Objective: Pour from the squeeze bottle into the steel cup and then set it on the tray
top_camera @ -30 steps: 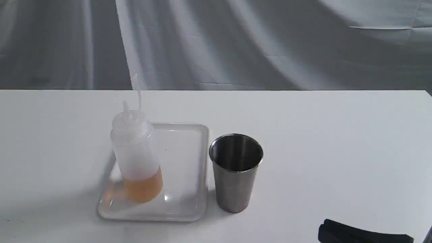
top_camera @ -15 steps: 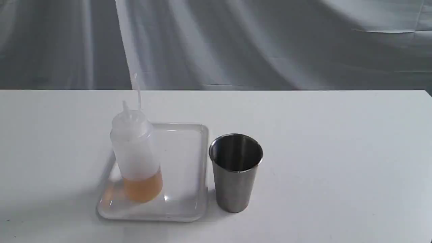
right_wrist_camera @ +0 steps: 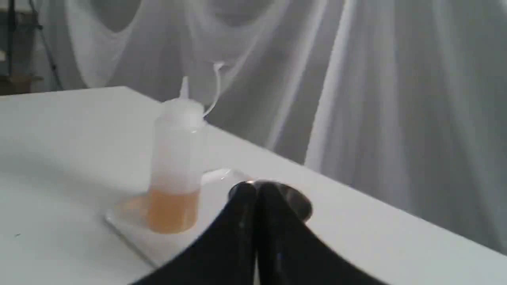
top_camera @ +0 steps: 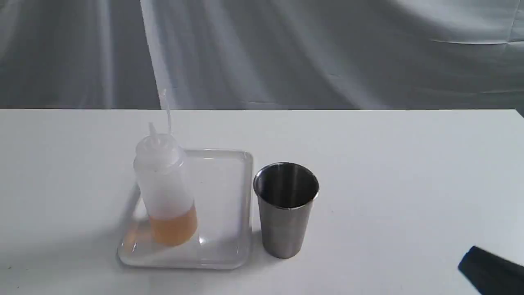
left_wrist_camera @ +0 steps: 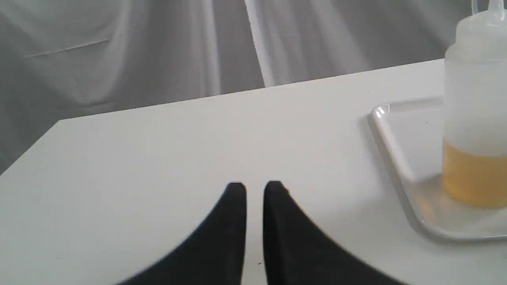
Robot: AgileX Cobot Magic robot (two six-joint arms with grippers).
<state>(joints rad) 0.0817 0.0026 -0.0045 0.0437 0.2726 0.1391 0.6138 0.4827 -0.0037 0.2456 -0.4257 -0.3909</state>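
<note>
The squeeze bottle (top_camera: 166, 188) stands upright on the left half of the white tray (top_camera: 229, 205), amber liquid in its bottom third and its cap strap sticking up. The steel cup (top_camera: 285, 213) stands on the table just right of the tray, apart from it. My right gripper (top_camera: 470, 262) shows as a black tip at the lower right corner, far from the cup. In the right wrist view that gripper (right_wrist_camera: 256, 190) is shut and empty, with the bottle (right_wrist_camera: 176, 158) and cup (right_wrist_camera: 301, 204) beyond it. My left gripper (left_wrist_camera: 255, 188) is shut on nothing, left of the tray (left_wrist_camera: 392, 134) and bottle (left_wrist_camera: 475, 99).
A white table (top_camera: 409, 164) carries everything, and its far edge meets a grey draped cloth backdrop (top_camera: 286, 53). The left wrist view shows the table's left corner (left_wrist_camera: 59, 122).
The black right gripper at the bottom right edge dropped out of view, then came back in at the lower right corner. Bottle, tray and cup have not moved.
</note>
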